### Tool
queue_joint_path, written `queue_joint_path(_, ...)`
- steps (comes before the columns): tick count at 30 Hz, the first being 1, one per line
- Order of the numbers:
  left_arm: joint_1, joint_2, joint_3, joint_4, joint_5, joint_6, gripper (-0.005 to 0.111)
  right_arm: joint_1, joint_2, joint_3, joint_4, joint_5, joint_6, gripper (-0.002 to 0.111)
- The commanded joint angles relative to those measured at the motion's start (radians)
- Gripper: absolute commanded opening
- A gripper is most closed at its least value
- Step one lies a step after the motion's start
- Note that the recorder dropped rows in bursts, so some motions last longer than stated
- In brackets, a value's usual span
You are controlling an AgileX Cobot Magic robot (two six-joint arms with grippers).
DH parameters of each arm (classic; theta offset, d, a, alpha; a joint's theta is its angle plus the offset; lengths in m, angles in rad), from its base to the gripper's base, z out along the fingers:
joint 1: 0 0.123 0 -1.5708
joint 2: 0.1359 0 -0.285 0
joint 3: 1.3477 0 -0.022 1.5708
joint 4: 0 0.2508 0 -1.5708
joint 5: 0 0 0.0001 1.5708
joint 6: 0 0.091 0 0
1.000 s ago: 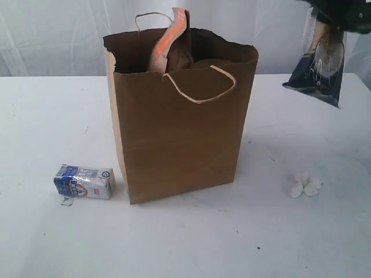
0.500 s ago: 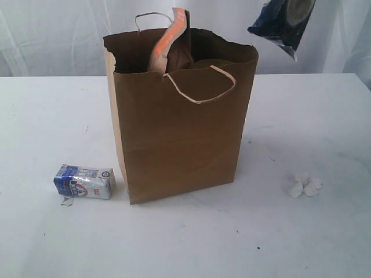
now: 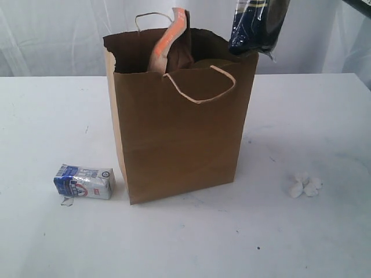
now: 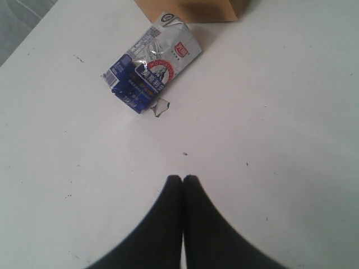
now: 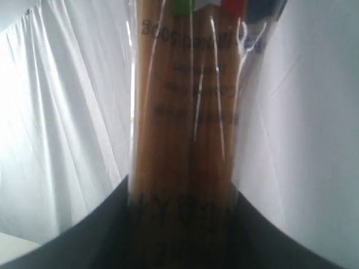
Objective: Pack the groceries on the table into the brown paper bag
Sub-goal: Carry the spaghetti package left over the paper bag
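Pasta packet (image 3: pixel 253 26) swung over bag (image 3: pixel 179 145) rim, right fingers (image 5: pixel 84 241) clamping it, left fingers (image 4: pixel 162 224) pressed together, wrist-view only

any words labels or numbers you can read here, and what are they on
Nothing can be read for sure.
carton: blue and red print, too blurred to read
pasta packet: dark lettering, too blurred to read
paper bag: no print shows
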Motion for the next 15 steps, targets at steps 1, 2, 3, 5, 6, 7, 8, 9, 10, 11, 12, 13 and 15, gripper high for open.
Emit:
queue_joint_path(1,0.002,-0.007,0.005,-0.003,-0.001,-0.006,0.000,-0.002,-0.022,0.004,0.013,-0.171,0.012,0.000)
queue_joint_path(2,0.002,-0.007,0.005,-0.003,-0.001,-0.006,0.000,-0.002,-0.022,0.008,0.001,-0.197,0.012,0.000)
queue_joint_path(3,0.002,-0.007,0.005,-0.003,-0.001,-0.006,0.000,-0.002,-0.022,0.008,-0.010,-0.212,0.012,0.000)
queue_joint_path(5,0.002,-0.007,0.005,-0.003,-0.001,-0.006,0.000,-0.002,-0.022,0.008,-0.050,-0.212,0.014,0.000)
queue_joint_path(6,0.002,-0.007,0.005,-0.003,-0.001,-0.006,0.000,-0.002,-0.022,0.008,-0.080,-0.212,0.014,0.000)
queue_joint_path(7,0.002,-0.007,0.005,-0.003,-0.001,-0.006,0.000,-0.002,-0.022,0.008,-0.108,-0.210,0.005,0.000)
queue_joint_path(8,0.002,-0.007,0.005,-0.003,-0.001,-0.006,0.000,-0.002,-0.022,0.008,-0.133,-0.210,0.005,0.000)
queue_joint_path(9,0.002,-0.007,0.005,-0.003,-0.001,-0.006,0.000,-0.002,-0.022,0.008,-0.151,-0.210,0.003,0.000)
queue_joint_path(10,0.002,-0.007,0.005,-0.003,-0.001,-0.006,0.000,-0.002,-0.022,0.008,-0.162,-0.210,0.003,0.000)
queue_joint_path(11,0.002,-0.007,0.005,-0.003,-0.001,-0.006,0.000,-0.002,-0.022,0.008,-0.170,-0.210,-0.003,0.000)
queue_joint_path(12,0.002,-0.007,0.005,-0.003,-0.001,-0.006,0.000,-0.002,-0.022,0.008,-0.182,-0.215,-0.011,0.000)
queue_joint_path(13,0.002,-0.007,0.005,-0.003,-0.001,-0.006,0.000,-0.002,-0.022,0.008,-0.186,-0.219,-0.025,0.000)
queue_joint_path(15,0.002,-0.007,0.005,-0.003,-0.001,-0.006,0.000,-0.002,-0.022,0.008,-0.184,-0.225,-0.027,0.000)
